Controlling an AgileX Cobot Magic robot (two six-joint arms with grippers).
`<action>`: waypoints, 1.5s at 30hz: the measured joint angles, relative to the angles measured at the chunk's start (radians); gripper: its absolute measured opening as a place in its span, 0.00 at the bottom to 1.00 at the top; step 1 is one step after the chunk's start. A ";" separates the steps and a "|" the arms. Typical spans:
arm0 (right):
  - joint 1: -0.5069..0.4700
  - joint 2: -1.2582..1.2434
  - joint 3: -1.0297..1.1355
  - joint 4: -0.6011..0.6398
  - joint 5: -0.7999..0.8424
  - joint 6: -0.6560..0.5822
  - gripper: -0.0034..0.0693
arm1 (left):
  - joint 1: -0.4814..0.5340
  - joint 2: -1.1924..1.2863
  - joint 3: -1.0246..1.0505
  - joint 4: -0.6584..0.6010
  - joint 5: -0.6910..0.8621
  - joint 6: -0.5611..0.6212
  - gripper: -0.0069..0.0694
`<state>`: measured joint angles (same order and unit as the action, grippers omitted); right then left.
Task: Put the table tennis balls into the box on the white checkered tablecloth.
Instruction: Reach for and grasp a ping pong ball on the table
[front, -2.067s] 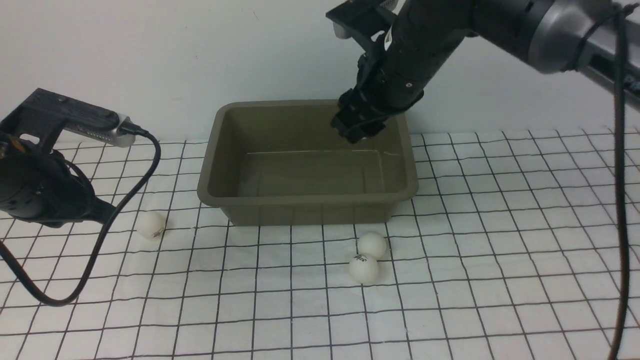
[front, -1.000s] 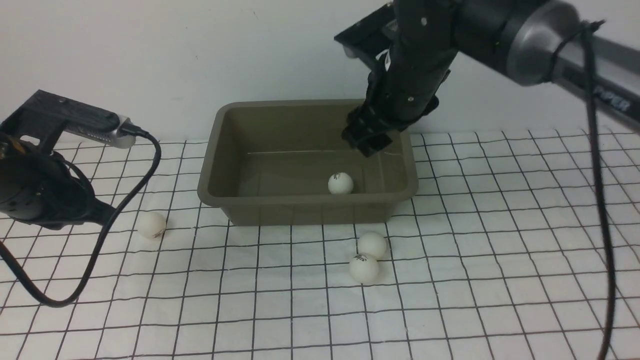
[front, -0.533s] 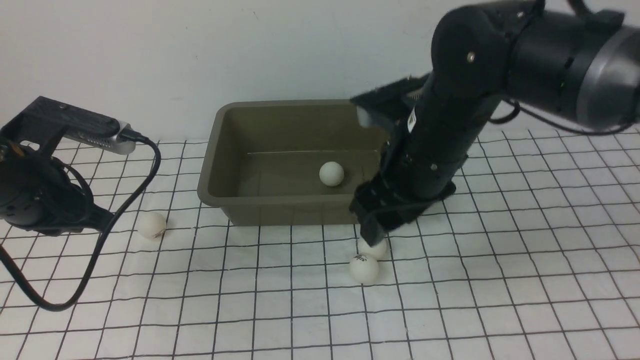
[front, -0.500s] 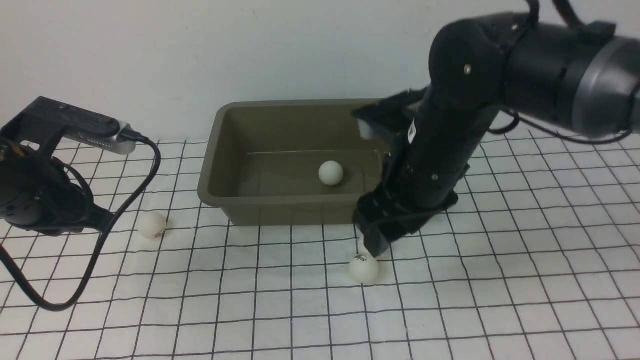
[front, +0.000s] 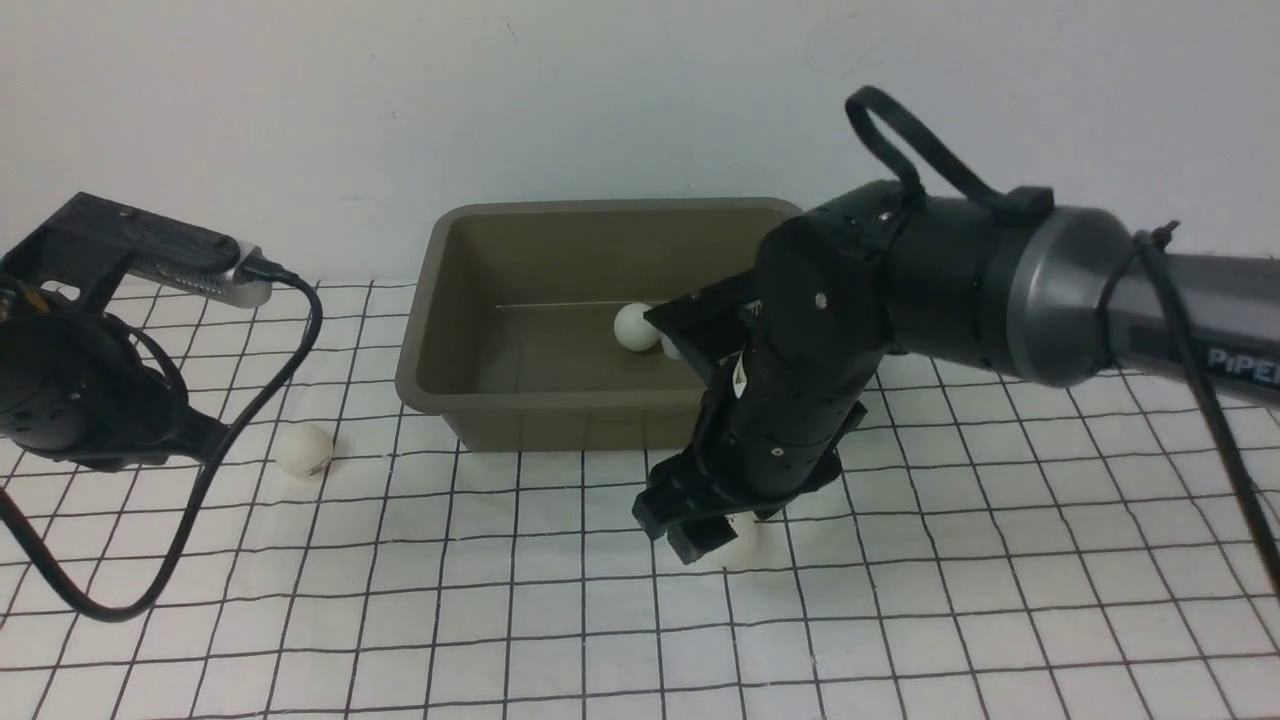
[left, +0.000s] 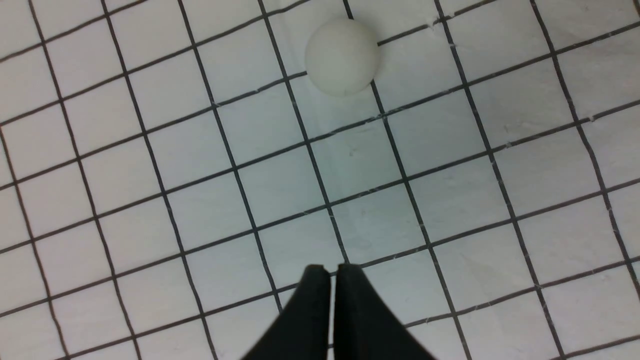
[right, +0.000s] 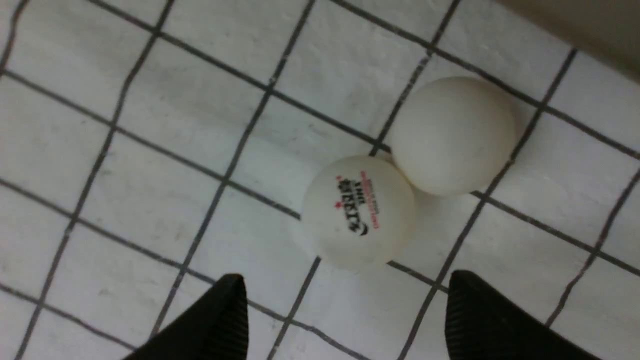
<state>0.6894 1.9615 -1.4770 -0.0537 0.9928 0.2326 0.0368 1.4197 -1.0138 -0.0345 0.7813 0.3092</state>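
Right arm (front: 930, 280): black housing, grey collar (front: 1060, 295), white PIPER lettering (front: 1245, 365), black cable (front: 1200, 380). Right hand (right: 346, 295): black ribbed fingers (right: 220, 320).

The white checkered tablecloth (front: 1000, 560) is matt cloth, slightly wrinkled, with a thin black grid. The table tennis balls (right: 452, 135) are smooth and matt white; the logo ball (right: 358, 212) carries dark and red print. The box (front: 560, 425) is smooth olive-grey plastic with a faint sheen. The right arm (front: 900, 280) has a matt black housing and a satin grey sleeve (front: 1060, 295). The fingers (right: 220, 325) of the right gripper (right: 345, 305) are black and finely ribbed.
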 joint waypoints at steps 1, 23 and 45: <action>0.000 0.004 0.000 -0.011 0.000 0.021 0.70 | 0.000 0.000 0.000 0.000 0.000 0.000 0.09; 0.002 0.070 0.000 -0.018 -0.071 0.059 0.70 | 0.000 0.000 0.000 0.000 -0.001 -0.001 0.09; 0.002 0.111 0.000 -0.018 -0.113 0.062 0.54 | 0.000 0.000 0.000 -0.005 -0.002 -0.001 0.09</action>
<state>0.6915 2.0721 -1.4770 -0.0716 0.8800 0.2946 0.0368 1.4197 -1.0138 -0.0394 0.7795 0.3084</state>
